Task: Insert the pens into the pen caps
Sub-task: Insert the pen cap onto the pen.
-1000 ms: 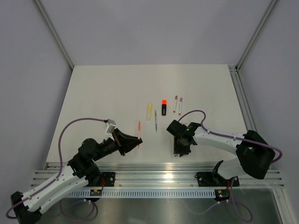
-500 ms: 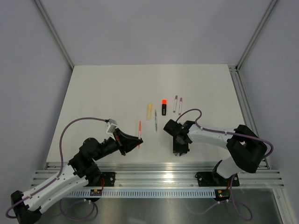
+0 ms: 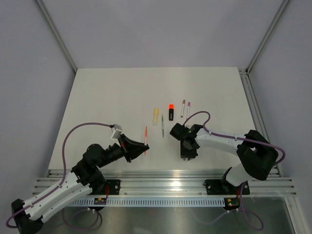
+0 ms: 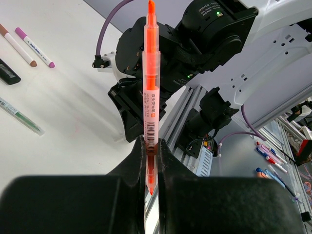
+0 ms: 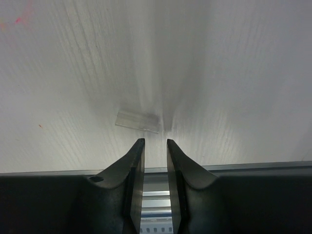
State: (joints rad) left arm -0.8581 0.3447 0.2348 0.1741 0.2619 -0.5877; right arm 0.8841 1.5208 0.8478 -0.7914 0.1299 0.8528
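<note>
Orange-red pen (image 4: 151, 83) is clamped between the left fingers (image 4: 132, 163), which are closed tight on its lower part. In the left wrist view it sticks straight out beyond them, with a bare orange tip at the far end and a barcode label on the barrel. From above, this pen sits near the middle of the desk's (image 3: 107, 97) near half, to the left of the right arm (image 3: 219, 140).

The other pens lie on the desk farther back in a loose row, roughly parallel and not touching one another. A pale yellow highlighter (image 3: 156, 114) is at the left, with a thin grey pen (image 3: 162, 126) just beside it. Next is a stubby black highlighter (image 3: 171, 112) with an orange end. A brown-ended white pen (image 3: 183, 108) and a magenta-ended white pen (image 3: 188, 109) lie close together at the right.

The right fingers (image 5: 135, 161) point down at the desk close to its near edge. They stand a narrow gap apart with nothing between them. A small translucent whitish pen cap (image 5: 138, 120) lies on its side on the desk just beyond their tips, a little left of the gap. It looks blurred, and I cannot tell whether the fingers touch it. In the overhead view the cap is hidden under the right arm's wrist.
</note>
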